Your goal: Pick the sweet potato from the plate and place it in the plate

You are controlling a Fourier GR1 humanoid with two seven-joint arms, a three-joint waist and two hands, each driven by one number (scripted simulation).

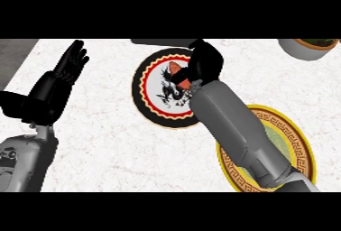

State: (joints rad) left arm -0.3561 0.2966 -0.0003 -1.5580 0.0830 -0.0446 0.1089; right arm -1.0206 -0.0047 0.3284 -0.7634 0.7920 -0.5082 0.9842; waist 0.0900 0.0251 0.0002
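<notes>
The right hand (205,61) reaches far across the counter (106,144), toward its far edge, and sits over the far-right part of a plate with a black rim, a red ring and a white middle (149,97). Its fingers are curled down and bent round the sweet potato (175,68), of which only small orange patches show at the hand's left side. The sweet potato is over this plate's far half, inside the rim; whether it rests on the plate or is lifted clear of it cannot be told, since the hand hides most of it. The right forearm (233,126) runs slantwise from the near right corner up to the hand, crossing the dark plate's right rim.

The left hand (66,67) shows near the counter's left edge, open, its fingers straight and pointing away toward the far edge, holding nothing. Its forearm (23,158) comes in at the near left corner.

A second plate, with a yellow rim and a brown patterned band (293,135), lies near the right edge, just beside the dark plate; the right forearm crosses its middle slantwise. A grey pot (303,49) stands at the far right corner, cut off by the view. A flat grey thing (156,42) lies at the far edge, behind the dark plate

Counted: two plates, one sweet potato, one pot, two hands
</notes>
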